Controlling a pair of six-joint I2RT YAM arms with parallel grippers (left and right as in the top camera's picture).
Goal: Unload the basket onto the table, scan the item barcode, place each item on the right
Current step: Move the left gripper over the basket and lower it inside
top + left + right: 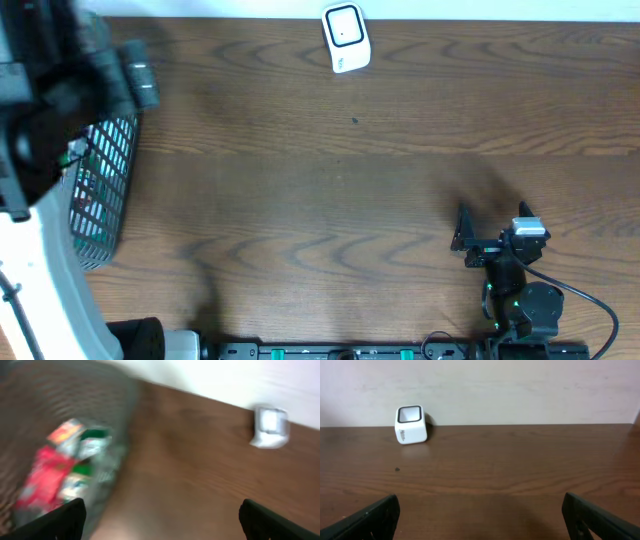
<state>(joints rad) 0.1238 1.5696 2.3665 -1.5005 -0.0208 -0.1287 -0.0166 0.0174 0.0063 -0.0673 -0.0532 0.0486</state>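
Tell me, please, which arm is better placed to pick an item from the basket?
Left. The left gripper, open, hangs right by the basket, with the packets inside in its view. The right gripper, also open, sits across the table, far from the basket.

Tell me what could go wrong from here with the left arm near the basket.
1. The packets lie jumbled in the mesh basket, so the open left gripper may pinch two or snag the mesh.
2. The scanner stands far from the basket; a loosely held packet could slip on the way.
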